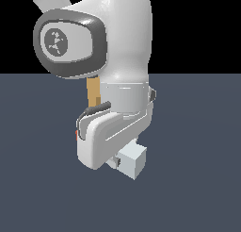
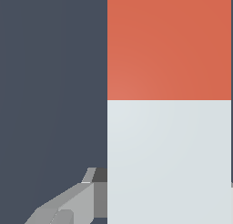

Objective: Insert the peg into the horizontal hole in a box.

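The peg (image 2: 169, 104) fills most of the wrist view, red-orange part and pale part meeting at mid-picture, with one finger (image 2: 68, 205) of the claw (image 1: 123, 161) seen touching its pale side; whether the claw is clamped on the peg cannot be told, and in the exterior view only a pale end is seen below the arm. The box (image 1: 93, 93) is seen only as a tan sliver behind the arm, so its hole is hidden and nothing is seen inside it. If the grip is loose or off-centre, the peg is likely to tilt and jam at the hole's edge.
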`<state>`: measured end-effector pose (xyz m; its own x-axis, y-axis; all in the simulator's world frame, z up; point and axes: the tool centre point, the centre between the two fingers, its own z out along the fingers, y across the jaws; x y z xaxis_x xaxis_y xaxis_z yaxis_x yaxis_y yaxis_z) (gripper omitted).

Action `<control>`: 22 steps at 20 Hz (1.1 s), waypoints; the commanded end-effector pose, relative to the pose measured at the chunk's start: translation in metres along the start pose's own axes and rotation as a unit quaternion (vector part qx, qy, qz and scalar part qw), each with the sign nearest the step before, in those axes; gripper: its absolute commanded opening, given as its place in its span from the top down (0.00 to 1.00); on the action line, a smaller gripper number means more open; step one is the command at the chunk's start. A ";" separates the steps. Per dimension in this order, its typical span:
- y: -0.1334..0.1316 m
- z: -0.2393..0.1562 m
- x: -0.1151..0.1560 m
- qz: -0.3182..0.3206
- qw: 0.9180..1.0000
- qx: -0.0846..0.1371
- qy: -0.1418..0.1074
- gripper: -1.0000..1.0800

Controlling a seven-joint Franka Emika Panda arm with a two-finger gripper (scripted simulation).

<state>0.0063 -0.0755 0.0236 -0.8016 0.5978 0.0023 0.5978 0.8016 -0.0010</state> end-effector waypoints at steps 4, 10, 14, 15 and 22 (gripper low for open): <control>-0.003 -0.004 0.009 0.032 0.999 -0.001 -0.001 1.00; -0.009 -0.009 0.027 0.092 0.996 -0.001 -0.001 1.00; -0.012 -0.013 0.043 0.144 0.990 -0.001 -0.001 1.00; -0.012 -0.014 0.047 0.157 0.988 -0.001 -0.001 1.00; -0.013 -0.022 0.075 0.246 0.969 -0.001 -0.001 1.00</control>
<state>-0.0576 -0.0448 0.0422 -0.4554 0.8903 0.0023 0.8903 0.4555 -0.0027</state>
